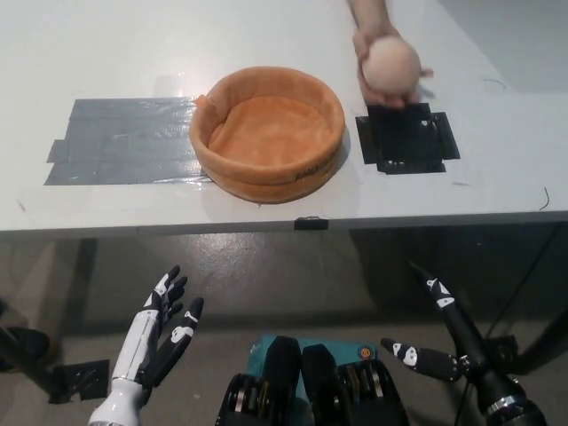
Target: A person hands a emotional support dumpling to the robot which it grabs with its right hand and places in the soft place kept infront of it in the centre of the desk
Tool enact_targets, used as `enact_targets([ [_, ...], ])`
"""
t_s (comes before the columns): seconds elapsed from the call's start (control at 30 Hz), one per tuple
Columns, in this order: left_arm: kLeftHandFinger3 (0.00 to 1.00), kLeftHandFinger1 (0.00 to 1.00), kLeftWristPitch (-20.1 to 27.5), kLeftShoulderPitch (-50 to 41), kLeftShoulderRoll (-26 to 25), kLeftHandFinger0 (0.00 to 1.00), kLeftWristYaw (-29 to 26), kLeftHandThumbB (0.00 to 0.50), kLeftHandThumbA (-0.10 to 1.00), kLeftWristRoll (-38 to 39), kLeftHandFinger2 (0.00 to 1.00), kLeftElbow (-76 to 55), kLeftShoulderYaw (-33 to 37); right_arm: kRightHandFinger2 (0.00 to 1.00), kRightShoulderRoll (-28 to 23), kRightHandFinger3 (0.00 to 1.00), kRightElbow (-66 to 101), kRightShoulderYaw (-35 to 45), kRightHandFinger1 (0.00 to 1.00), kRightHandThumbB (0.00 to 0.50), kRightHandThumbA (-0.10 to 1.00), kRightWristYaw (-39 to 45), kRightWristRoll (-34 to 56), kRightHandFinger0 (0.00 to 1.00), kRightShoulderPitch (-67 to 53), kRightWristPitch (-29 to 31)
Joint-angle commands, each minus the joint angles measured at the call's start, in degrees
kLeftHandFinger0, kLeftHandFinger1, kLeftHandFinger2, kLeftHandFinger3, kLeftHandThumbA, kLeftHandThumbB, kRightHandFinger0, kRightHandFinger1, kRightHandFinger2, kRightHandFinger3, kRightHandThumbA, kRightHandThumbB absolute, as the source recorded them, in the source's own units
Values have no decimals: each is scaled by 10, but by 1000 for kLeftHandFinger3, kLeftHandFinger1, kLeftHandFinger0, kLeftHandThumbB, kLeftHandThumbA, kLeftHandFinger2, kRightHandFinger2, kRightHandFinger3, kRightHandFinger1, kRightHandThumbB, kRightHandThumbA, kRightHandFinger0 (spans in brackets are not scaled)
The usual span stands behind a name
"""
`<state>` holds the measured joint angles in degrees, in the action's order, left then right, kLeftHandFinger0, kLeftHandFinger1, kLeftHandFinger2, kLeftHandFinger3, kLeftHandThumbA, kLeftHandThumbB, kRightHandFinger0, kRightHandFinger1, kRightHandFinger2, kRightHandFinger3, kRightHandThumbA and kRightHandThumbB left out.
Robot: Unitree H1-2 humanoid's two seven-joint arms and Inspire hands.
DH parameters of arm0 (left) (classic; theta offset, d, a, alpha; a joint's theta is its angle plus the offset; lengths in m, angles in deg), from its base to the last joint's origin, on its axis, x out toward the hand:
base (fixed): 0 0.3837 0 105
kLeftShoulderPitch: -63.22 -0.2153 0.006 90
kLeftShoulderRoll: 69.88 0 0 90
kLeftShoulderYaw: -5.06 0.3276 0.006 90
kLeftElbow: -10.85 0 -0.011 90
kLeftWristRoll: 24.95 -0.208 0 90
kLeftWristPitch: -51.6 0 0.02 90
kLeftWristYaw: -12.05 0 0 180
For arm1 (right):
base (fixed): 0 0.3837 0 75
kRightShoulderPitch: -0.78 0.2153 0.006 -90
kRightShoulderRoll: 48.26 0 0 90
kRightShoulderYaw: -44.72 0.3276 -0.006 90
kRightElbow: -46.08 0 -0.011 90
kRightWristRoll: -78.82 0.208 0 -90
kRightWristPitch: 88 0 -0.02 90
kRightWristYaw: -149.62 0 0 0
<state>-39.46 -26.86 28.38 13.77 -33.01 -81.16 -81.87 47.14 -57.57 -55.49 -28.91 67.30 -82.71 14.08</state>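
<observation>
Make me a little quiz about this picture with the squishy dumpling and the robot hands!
1. True or false: the dumpling already lies in the orange basket.
2. Who holds the dumpling? A) the robot's right hand B) a person's hand C) the robot's left hand
3. Fill in: the black tape square lies on the desk to the basket's ____ in the picture.

Key: 1 false, the basket holds nothing. 2 B; both robot hands hang open below the desk edge. 3 right.
</observation>
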Motion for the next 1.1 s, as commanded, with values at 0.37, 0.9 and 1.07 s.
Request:
enact_targets([
  [0.37,1000,1000,25,-9,0,1000,0,0,694,4,1000,-21,-2,1000,4,1000,256,67,1000,300,936,-20,-74,1000,85,-104],
  [0.9,1000,1000,19,4,-4,1000,1,0,733,-3,1000,-29,-2,1000,-60,1000,35,20,1000,343,972,34,-139,1000,377,-262],
  [1.07,1000,1000,12,5,-3,1000,2,0,745,-4,1000,-33,-1,1000,-51,1000,-50,14,1000,335,907,44,-115,1000,428,-275],
])
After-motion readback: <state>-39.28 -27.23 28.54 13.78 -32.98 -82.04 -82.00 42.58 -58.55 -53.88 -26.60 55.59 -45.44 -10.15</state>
